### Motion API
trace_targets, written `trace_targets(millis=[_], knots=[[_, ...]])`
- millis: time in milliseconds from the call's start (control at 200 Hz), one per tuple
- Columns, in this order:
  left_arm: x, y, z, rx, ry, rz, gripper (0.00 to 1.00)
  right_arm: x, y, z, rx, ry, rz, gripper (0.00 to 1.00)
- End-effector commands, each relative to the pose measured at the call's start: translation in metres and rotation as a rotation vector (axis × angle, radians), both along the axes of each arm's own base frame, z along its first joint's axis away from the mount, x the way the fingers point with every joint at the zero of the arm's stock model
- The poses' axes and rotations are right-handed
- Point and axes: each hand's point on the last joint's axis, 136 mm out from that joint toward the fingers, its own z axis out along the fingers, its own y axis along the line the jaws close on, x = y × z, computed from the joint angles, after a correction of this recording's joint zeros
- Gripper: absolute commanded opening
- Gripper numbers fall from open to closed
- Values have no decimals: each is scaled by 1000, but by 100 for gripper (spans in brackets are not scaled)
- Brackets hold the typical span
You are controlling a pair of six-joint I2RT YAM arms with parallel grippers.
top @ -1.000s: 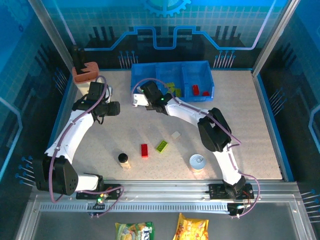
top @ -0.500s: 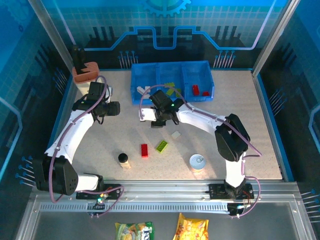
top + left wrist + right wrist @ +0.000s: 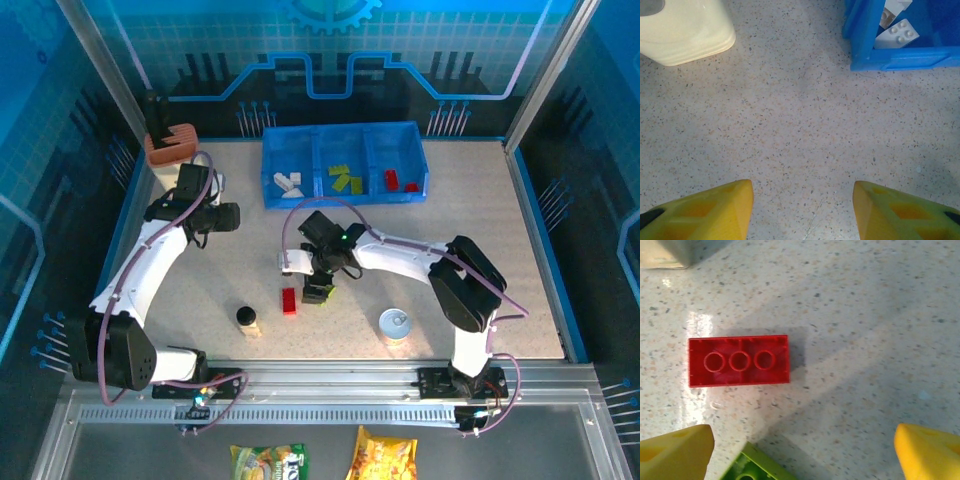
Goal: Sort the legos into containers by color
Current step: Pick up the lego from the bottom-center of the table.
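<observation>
The red brick lies underside-up on the worktop, with the green brick just beside it, both well apart from the blue bin. The right pincer hangs open above them. The left pincer is open too, and empty. The bricks are probably hard, light, slick plastic, best pinched across the long flat sides.

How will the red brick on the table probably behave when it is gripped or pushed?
The red brick looks like rigid moulded plastic, so it should not bend. It lies flat, hollow underside up, so it probably slides rather than rolls or tips. Being hollow, it is likely light.
</observation>
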Motion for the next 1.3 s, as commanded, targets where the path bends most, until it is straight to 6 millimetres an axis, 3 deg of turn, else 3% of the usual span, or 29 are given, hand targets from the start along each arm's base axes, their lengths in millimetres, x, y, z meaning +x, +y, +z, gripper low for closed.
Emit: trace_targets(millis=[0, 725, 1026, 1296], knots=[[-1, 1, -4, -17, 10, 6, 56, -17, 14, 9, 61, 17, 25, 96], [-1, 1, -4, -19, 12, 6, 56, -42, 37, -38, 49, 63, 70, 100], [-1, 1, -5, -19, 12, 6, 56, -42, 40, -57, 41, 89, 48, 91], [-1, 2, -6, -17, 16, 8, 56, -44, 38, -61, 30, 97, 48, 82]])
